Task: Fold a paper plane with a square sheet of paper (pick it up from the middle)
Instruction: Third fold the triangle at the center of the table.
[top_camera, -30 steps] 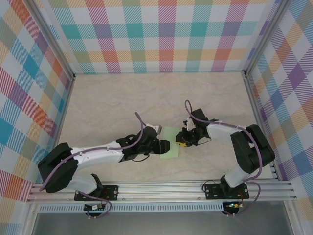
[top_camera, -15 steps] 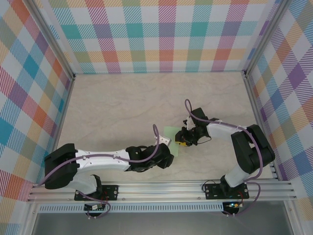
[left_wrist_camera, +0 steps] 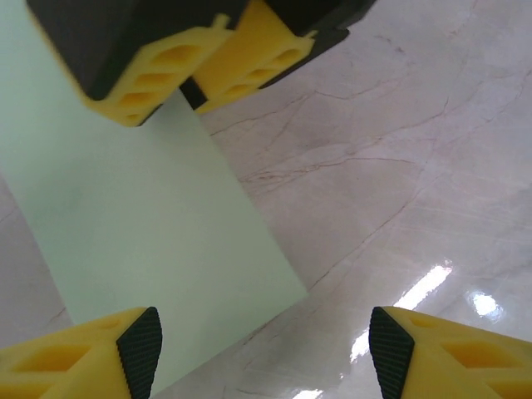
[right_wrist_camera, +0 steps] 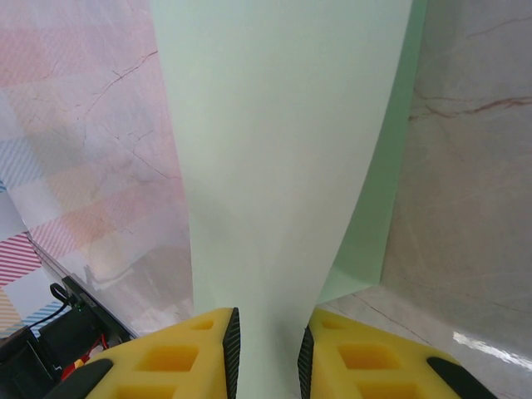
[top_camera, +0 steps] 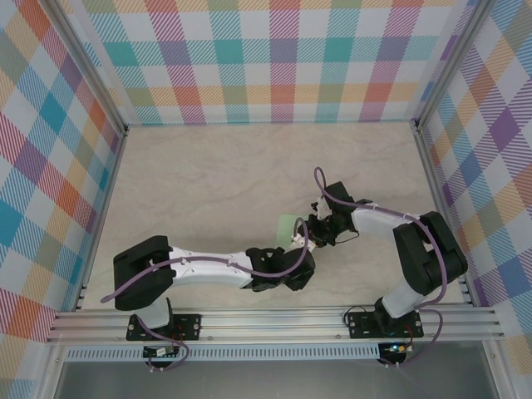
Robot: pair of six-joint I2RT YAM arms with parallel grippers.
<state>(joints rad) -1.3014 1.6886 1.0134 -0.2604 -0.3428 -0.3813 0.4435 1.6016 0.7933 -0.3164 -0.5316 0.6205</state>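
Observation:
The square sheet of paper (top_camera: 287,224) is pale mint green and lies mid-table, partly covered by both grippers. My right gripper (right_wrist_camera: 266,357) is partly open around the sheet (right_wrist_camera: 274,166), which rises between its yellow fingers; a greener lower layer (right_wrist_camera: 386,191) shows to the right. In the left wrist view the paper (left_wrist_camera: 141,224) lies flat on the marble, with the right gripper's fingers (left_wrist_camera: 150,75) on its far end. My left gripper (left_wrist_camera: 264,353) hovers open over the paper's near corner, holding nothing. From above, the left gripper (top_camera: 298,251) sits just in front of the paper and the right gripper (top_camera: 310,234) beside it.
The marble table (top_camera: 208,183) is walled by checked panels on three sides. The left arm (top_camera: 208,270) stretches along the near edge, just above the metal rail (top_camera: 274,320). The right arm (top_camera: 399,233) reaches in from the right.
The left arm swung right along the near edge, drew its gripper back off the paper and opened it wider. The right gripper kept its place on the paper.

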